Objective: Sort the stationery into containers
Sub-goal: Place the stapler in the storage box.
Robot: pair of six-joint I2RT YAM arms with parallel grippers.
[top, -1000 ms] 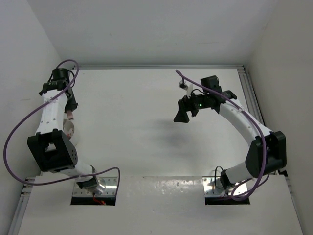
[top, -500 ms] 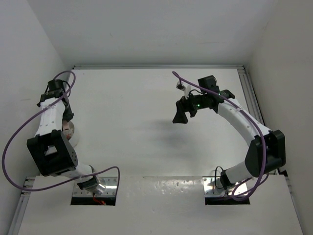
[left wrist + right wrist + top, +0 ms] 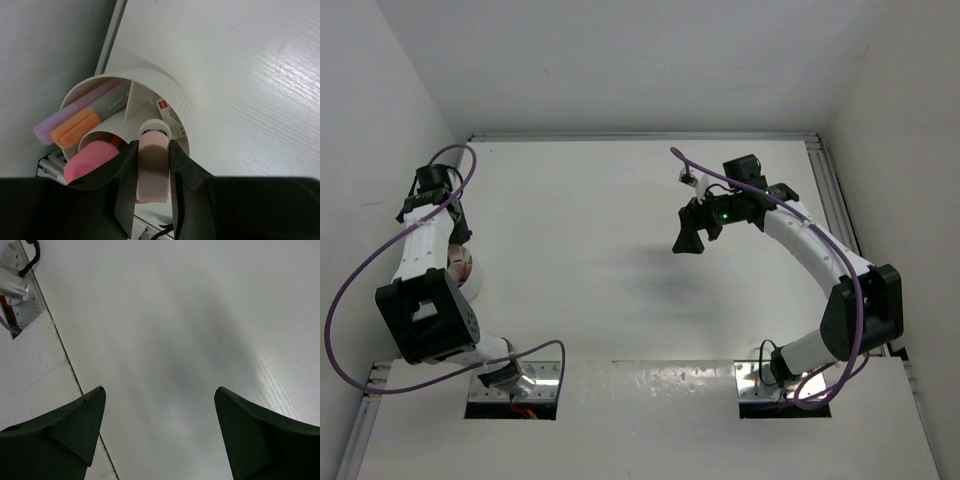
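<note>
Pale pink eraser held over the round white tub at the left edge of the table, with the other arm idle.

The white table (image 3: 600, 250) fills the top view. The right arm (image 3: 810, 250) is raised above its middle part, and the right gripper (image 3: 159, 390) has its jaws spread wide with only bare table between them. The left arm (image 3: 420, 250) covers nearly all of the round white tub (image 3: 172, 97) in the top view, so the tub shows well only in the left wrist view. There it stands against the table's left edge, divided by a white wall. One part holds a purple-capped highlighter (image 3: 52, 127) and an orange-capped highlighter (image 3: 75, 132), lying tilted. A pink cap (image 3: 87, 162) is partly cut off by the fingers. A small red-orange piece beside it is perhaps a pen. The left gripper (image 3: 152, 144) is clamped on the eraser (image 3: 152, 172), whose lower end is hidden.
</note>
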